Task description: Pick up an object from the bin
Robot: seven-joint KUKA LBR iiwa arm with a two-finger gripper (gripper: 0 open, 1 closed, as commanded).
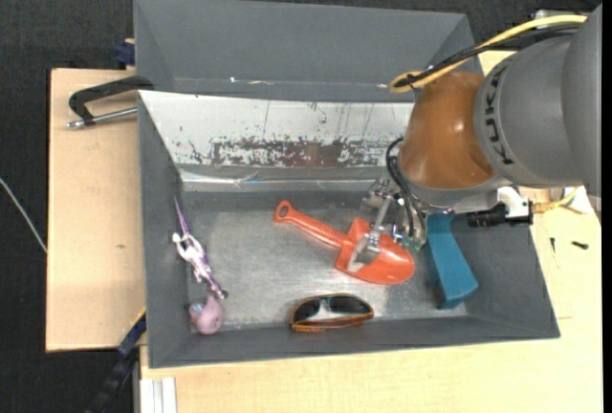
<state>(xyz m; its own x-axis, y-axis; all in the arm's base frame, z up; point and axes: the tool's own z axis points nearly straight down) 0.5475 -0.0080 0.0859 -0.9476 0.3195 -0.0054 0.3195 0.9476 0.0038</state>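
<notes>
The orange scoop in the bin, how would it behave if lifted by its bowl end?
The orange scoop looks like moulded plastic, so it is probably stiff and light. Its long handle sticks out from the bowl end where the gripper is, so it may tilt handle-down if lifted there. Its smooth surface might slip.

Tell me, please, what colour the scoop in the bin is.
The scoop is orange, clearest in the camera view.
</notes>
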